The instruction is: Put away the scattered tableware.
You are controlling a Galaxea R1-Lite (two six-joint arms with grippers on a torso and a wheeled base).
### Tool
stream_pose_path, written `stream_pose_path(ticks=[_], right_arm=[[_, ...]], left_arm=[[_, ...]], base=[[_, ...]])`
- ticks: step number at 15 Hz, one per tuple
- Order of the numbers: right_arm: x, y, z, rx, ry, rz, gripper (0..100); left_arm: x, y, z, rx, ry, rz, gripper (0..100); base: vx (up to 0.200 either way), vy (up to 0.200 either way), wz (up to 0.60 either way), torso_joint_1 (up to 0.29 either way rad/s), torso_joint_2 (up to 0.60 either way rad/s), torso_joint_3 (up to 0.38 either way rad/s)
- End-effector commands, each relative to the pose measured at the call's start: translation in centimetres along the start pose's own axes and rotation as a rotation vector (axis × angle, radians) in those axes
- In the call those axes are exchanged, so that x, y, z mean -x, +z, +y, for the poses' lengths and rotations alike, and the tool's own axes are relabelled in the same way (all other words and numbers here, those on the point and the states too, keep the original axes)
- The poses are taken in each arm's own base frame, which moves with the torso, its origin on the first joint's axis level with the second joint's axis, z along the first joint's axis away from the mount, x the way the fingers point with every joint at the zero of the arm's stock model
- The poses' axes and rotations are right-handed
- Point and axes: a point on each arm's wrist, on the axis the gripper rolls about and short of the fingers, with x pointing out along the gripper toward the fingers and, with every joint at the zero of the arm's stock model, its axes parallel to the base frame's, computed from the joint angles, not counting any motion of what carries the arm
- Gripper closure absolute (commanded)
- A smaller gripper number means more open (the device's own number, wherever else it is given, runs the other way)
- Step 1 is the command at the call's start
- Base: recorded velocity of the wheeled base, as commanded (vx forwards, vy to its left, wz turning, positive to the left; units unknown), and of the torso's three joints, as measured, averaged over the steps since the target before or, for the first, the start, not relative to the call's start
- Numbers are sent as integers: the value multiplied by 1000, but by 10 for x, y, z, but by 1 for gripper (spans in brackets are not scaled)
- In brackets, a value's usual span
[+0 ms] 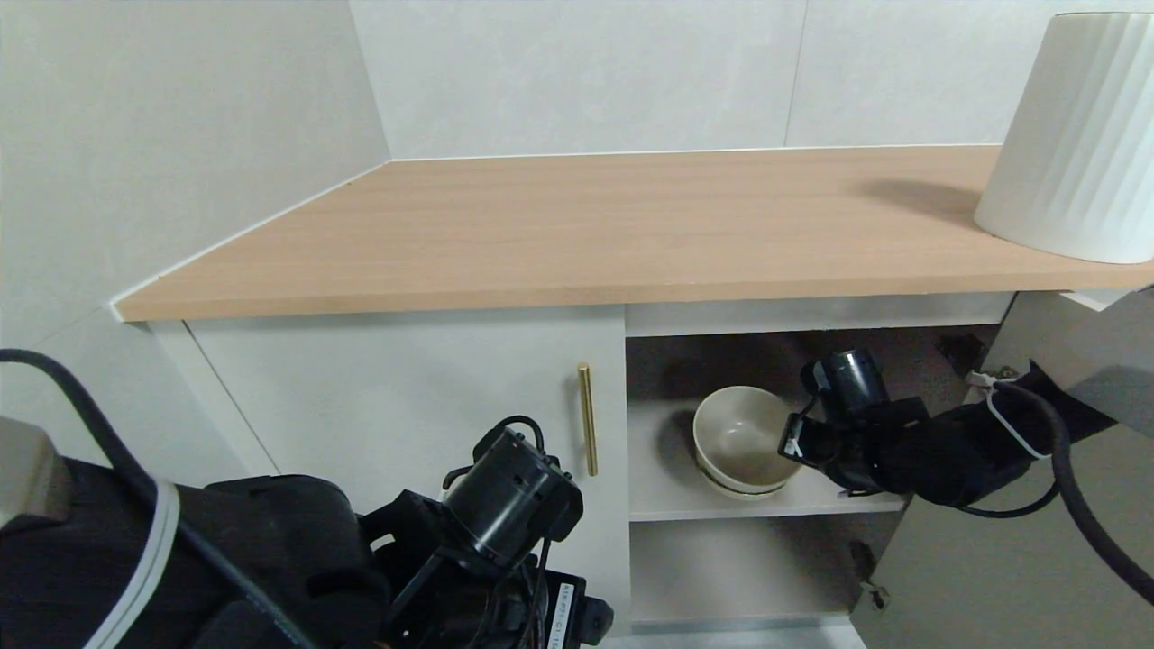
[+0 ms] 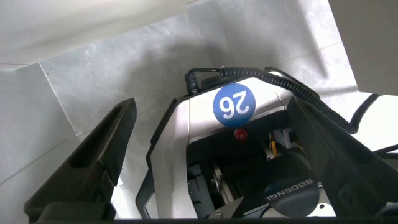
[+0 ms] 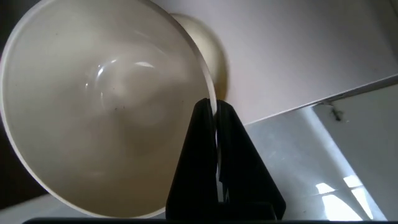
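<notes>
A cream bowl (image 1: 741,437) stands tilted on the middle shelf (image 1: 663,500) of the open cabinet, on top of another cream dish (image 1: 741,491) whose rim shows beneath it. My right gripper (image 1: 793,446) is inside the cabinet, shut on the bowl's right rim. In the right wrist view the black fingers (image 3: 202,155) pinch the rim of the bowl (image 3: 106,106), with the lower dish (image 3: 202,43) behind. My left gripper (image 2: 211,112) hangs low in front of the cabinet, open, with nothing between its fingers.
The left cabinet door with a gold handle (image 1: 586,431) is closed. The right door (image 1: 992,559) is swung open beside my right arm. A wooden countertop (image 1: 586,225) carries a white ribbed lampshade (image 1: 1073,135) at the far right. The lower shelf (image 1: 739,568) is bare.
</notes>
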Motion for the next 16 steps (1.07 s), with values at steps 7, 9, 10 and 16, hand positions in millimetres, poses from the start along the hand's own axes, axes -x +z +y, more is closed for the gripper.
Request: stream_pose_path(ticks=[7,9,10,16], right_arm=[[-33,-2,-6,-24,-62,1,100],[-35,-1,-4,-29,-54,-4,100],[-36,-1,-3,-29,-51,-4,100],[-38,-3,1,-24,-39,3,100]], left_arm=[[0,0,0,1,0,0,0],[0,0,0,1,0,0,0],[0,0,0,-1,-1,0,0],[-2,0,0,0,3,5,0]], base=[[0,0,0,0,0,0],[0,0,0,0,0,0],[0,0,0,0,0,0],[0,0,0,0,0,0]])
